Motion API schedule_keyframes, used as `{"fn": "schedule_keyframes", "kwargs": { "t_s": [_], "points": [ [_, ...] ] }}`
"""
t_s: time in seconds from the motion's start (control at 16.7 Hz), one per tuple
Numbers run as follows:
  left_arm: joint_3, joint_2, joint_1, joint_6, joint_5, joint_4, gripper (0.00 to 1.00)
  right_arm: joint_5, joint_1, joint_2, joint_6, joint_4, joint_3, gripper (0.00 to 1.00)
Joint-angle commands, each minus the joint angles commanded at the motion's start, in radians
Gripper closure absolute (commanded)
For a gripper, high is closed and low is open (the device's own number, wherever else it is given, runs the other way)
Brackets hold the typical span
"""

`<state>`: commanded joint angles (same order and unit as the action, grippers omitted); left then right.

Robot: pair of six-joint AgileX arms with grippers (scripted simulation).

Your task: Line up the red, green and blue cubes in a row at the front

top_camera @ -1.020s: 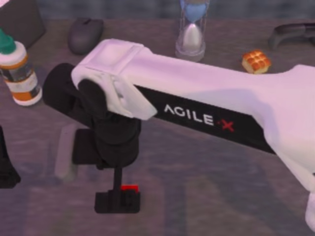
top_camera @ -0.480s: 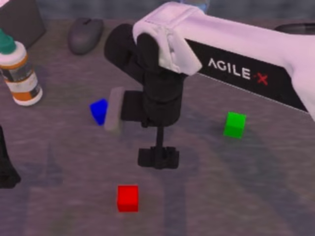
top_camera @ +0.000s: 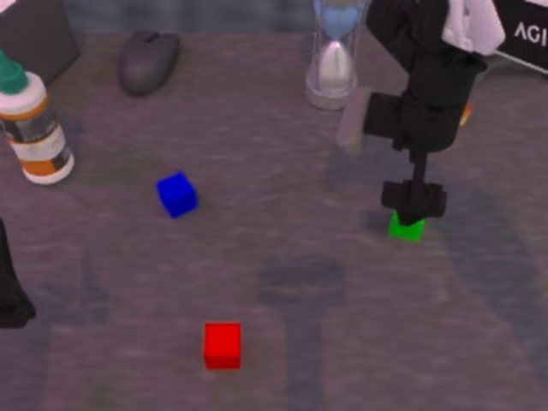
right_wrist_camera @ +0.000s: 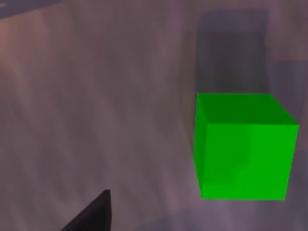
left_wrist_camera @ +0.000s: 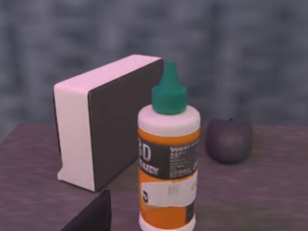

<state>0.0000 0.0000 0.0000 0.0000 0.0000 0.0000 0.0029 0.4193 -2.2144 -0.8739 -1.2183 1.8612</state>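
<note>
The red cube (top_camera: 222, 344) rests alone near the table's front, left of centre. Further back and to the left lies the blue cube (top_camera: 176, 194), turned at an angle. On the right, the green cube (top_camera: 406, 228) is partly covered by my right gripper (top_camera: 413, 204), which hangs open just above it. In the right wrist view the green cube (right_wrist_camera: 245, 145) stands on the table, and one dark fingertip (right_wrist_camera: 98, 211) shows off to its side, not touching it. My left arm (top_camera: 8, 295) stays parked at the left edge, its gripper open.
An orange-and-white bottle (top_camera: 34, 124) with a green cap stands at the left, also close in the left wrist view as the bottle (left_wrist_camera: 168, 159). At the back are a dark box (top_camera: 30, 30), a grey mouse (top_camera: 148, 60) and an hourglass (top_camera: 334, 60).
My right gripper let go of the red cube at the front, then rose and swung back and to the right, ending over the green cube. The left arm has not moved.
</note>
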Motion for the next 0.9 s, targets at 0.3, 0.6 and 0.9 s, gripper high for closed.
{"fn": "schedule_keyframes", "kwargs": {
  "t_s": [0.3,0.6,0.9],
  "points": [
    [0.0,0.0,0.0,0.0,0.0,0.0,0.0,0.0,-0.005,-0.003,-0.005,0.001,0.0,0.0],
    [0.0,0.0,0.0,0.0,0.0,0.0,0.0,0.001,-0.006,-0.033,-0.003,0.108,-0.074,0.0],
    [0.0,0.0,0.0,0.0,0.0,0.0,0.0,0.001,-0.007,-0.09,-0.003,0.287,-0.194,0.0]
  ]
}}
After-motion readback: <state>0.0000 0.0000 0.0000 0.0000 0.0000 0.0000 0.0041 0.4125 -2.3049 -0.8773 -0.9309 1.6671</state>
